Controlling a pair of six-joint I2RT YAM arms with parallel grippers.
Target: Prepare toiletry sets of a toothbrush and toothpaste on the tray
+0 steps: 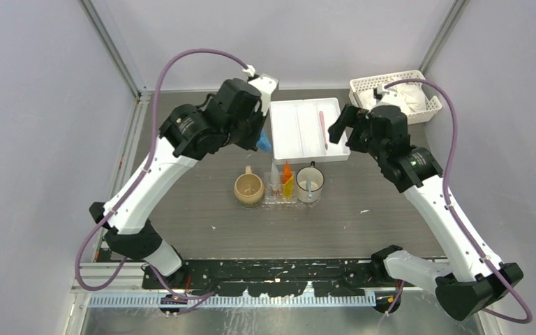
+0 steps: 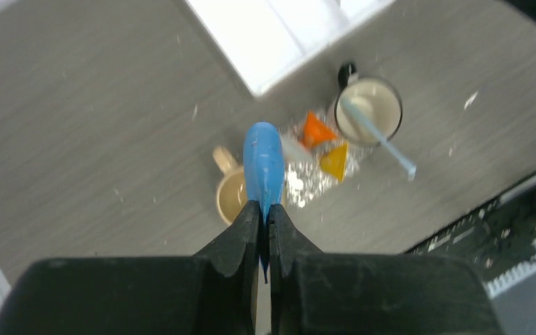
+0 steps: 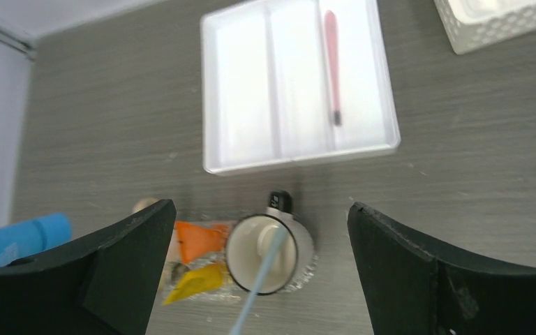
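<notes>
A grey wood-grain table (image 1: 181, 209) is enclosed by pale walls and a metal frame. Four toothpaste tubes are counted. A blue tube (image 2: 263, 164), smooth and rounded at its free end, is clamped by its flat end between the closed fingers of the left gripper (image 2: 265, 209) and is held in the air above the table, near the front left corner of a white compartmented tray (image 1: 286, 129). An orange tube, a yellow tube and a pale grey tube are seen standing side by side on the clear tray (image 1: 273, 199), whose textured plastic glints. That tray is set between two mugs, a tan mug (image 1: 248, 189) and a white mug (image 1: 310, 183). Two toothbrushes are counted: a pink toothbrush (image 1: 322, 129) in the white tray's right compartment and a light blue toothbrush (image 2: 377, 132) standing in the white mug. One white slotted basket (image 1: 363, 82) is placed at the far right. The right gripper (image 1: 344, 122) is held with its jaws spread wide, gripping nothing.
</notes>
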